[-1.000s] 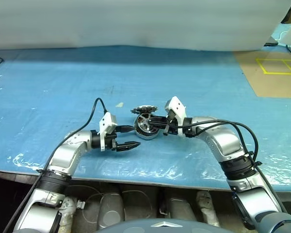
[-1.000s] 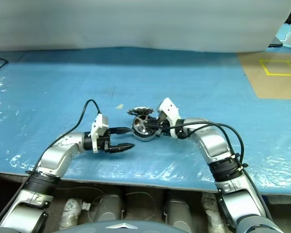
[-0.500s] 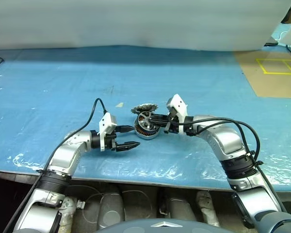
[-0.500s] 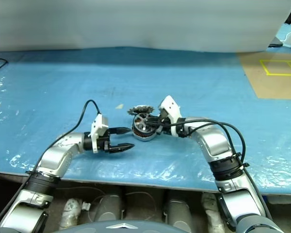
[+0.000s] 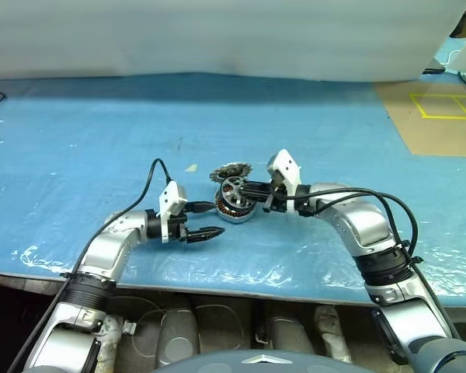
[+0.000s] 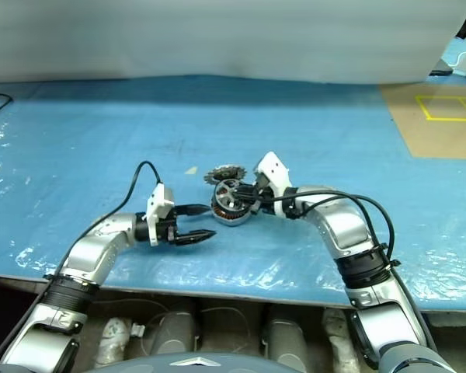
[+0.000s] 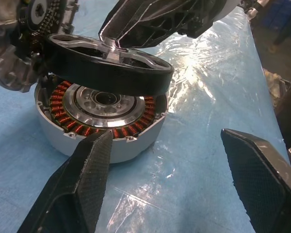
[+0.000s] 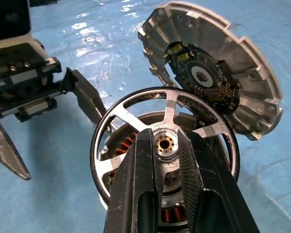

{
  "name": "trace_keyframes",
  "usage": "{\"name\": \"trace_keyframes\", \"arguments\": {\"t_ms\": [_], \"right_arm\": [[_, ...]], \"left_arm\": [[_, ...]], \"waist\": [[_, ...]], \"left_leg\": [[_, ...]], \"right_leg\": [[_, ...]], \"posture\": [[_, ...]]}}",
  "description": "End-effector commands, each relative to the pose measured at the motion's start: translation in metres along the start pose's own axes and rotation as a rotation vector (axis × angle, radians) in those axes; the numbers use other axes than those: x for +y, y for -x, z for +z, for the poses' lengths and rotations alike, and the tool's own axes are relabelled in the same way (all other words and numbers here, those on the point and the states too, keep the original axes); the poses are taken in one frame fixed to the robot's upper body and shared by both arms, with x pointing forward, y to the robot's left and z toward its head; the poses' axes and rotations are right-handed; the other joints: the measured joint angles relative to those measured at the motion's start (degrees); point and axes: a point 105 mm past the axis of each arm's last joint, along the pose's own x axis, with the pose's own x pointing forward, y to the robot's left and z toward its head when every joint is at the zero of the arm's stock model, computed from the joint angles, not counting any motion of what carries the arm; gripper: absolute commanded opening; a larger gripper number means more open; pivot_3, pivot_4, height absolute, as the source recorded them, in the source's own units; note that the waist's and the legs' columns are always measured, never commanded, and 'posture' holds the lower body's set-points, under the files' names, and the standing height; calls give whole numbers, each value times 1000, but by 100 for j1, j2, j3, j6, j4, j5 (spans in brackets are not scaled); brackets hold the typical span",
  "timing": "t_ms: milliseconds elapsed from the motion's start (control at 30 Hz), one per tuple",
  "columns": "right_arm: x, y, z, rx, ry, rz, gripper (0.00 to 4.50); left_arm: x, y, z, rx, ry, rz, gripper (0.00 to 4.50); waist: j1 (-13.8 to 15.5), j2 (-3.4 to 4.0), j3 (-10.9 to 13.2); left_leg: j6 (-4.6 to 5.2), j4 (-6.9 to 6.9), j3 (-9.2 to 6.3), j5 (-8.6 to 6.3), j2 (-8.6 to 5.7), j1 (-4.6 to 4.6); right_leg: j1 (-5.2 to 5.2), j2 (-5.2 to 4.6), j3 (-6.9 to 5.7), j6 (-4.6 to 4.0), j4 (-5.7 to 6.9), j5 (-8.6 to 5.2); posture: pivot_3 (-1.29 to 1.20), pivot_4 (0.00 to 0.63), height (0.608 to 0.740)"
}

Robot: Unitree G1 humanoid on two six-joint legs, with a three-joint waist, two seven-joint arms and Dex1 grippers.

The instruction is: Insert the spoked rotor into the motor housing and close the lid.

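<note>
Motor housing (image 7: pixel 99 128): pale round base, copper windings ringing a silver hub, sits mid-tabletop (image 5: pixel 78 140) on blue sheeting. Lid (image 8: pixel 218 82): grey toothed disc, tilted on edge, touching the housing's far side. Spoked rotor (image 8: pixel 162 145): black rim, silver spokes, tilted just above the housing, not seated. Right hand (image 8: pixel 166 145) reaches in from the right, fingers closed on the rotor's hub. Left hand (image 5: pixel 206 220) points right, level, near-left of the housing, jaws wide apart, gripping nothing.
</note>
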Motion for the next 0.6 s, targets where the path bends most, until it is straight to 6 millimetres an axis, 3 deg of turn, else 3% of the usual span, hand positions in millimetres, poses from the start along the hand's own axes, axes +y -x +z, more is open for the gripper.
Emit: {"name": "trace_keyframes", "arguments": {"t_ms": [33,300,500,600], "right_arm": [[1,2,5,1,76,8,250],[6,0,4,1,117,34,250],[-1,-2,13,-32,77,-10,2212],[-5,2,20,-55,56,-17,2212]], "left_arm": [[-2,2,5,-9,-29,-6,3741],[-2,1,7,-11,-32,-6,3741],[-2,1,8,-12,-31,-6,3741],[-2,1,8,-12,-28,-4,3741]], "waist": [[0,0,0],[0,0,0],[-3,0,0],[-3,0,0]], "left_leg": [[0,0,0,0,0,0],[2,0,0,-1,1,1],[3,0,0,-1,1,1],[2,0,0,-1,0,0]], "right_leg": [[0,0,0,0,0,0],[0,0,0,0,0,0],[0,1,0,0,0,0],[0,0,0,0,0,0]], "posture": [[0,150,740],[0,150,740],[0,150,740],[0,150,740]]}}
